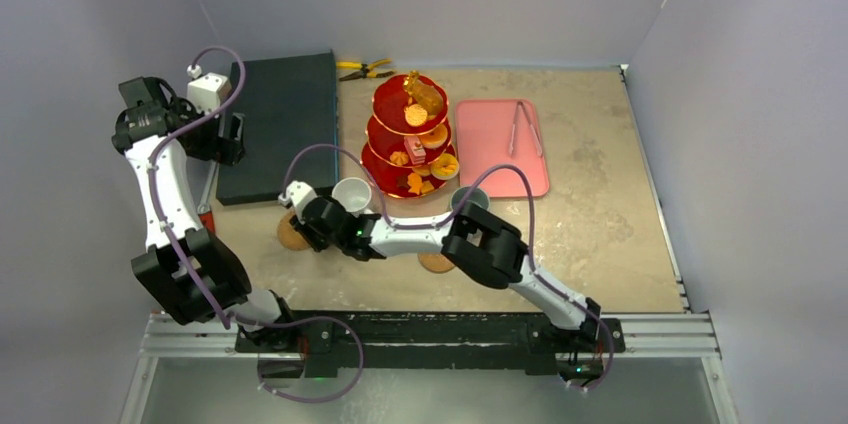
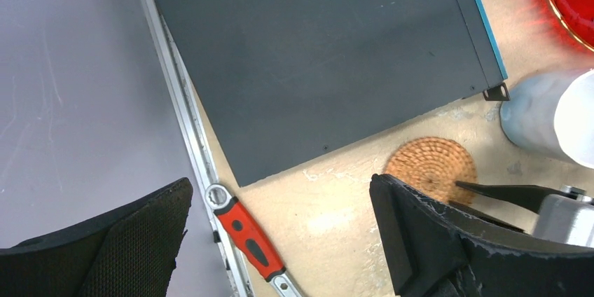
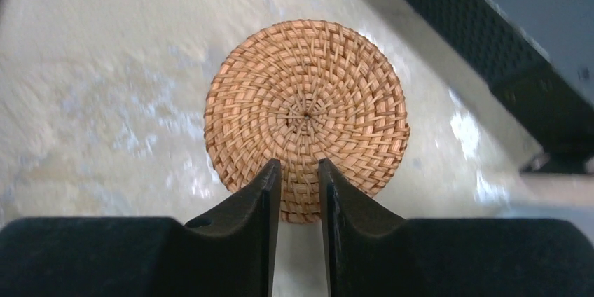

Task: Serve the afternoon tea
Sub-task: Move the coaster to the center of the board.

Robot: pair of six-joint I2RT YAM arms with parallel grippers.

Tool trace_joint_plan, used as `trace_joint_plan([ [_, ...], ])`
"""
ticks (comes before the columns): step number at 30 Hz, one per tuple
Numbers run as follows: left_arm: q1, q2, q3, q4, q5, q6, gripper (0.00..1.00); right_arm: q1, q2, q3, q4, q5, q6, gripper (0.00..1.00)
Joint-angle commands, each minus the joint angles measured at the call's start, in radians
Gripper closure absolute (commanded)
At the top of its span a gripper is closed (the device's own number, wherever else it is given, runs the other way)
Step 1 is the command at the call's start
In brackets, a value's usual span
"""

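Right fingers (image 3: 273, 181) fill the bottom of the wrist view, almost together with only a slit between them, sitting at the near rim of the woven coaster (image 3: 306, 111); cannot tell whether they nip the rim or just rest over it. That coaster lies flat on the surface (image 1: 600, 224), lower left of centre in the top view, near the dark slab (image 1: 280, 124) corner and just beside the white mug (image 1: 352, 194). Left fingers (image 2: 413, 241) are spread wide, nothing between them, hovering at the left over the slab edge. Risks: a hold on such a thin rim could slip, so the coaster drops or lands skewed. The right arm (image 1: 410, 236) stretches low across the middle, so a sweep could clip the white mug next to its wrist or the grey mug (image 1: 470, 199) by its elbow. A harder knock could rock the tall stand (image 1: 385, 159) and spill it. Containers: the red 3-tier stand, upper centre, carries orange and brown biscuits and pastries (image 1: 418, 182) on all 3 tiers. White mug looks empty, grey mug is partly hidden so contents unclear. Pink tray (image 1: 490, 159) right of the stand holds only tongs (image 1: 527, 126). A 2nd coaster (image 1: 436, 263) shows under the arm, bare.
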Motion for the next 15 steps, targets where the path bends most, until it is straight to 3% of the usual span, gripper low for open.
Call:
trace_joint_plan([
  [1, 0.007, 0.009, 0.048, 0.001, 0.049, -0.012, 0.01, 0.015, -0.117, -0.195, 0.015, 0.060, 0.033, 0.71],
  [9, 0.006, 0.015, 0.051, -0.019, 0.094, -0.013, 0.01, 0.022, -0.305, -0.480, 0.067, 0.070, 0.089, 0.71],
  [15, 0.006, 0.015, 0.056, -0.018, 0.098, -0.014, 0.01, 0.027, -0.385, -0.572, 0.072, 0.076, 0.103, 0.65],
])
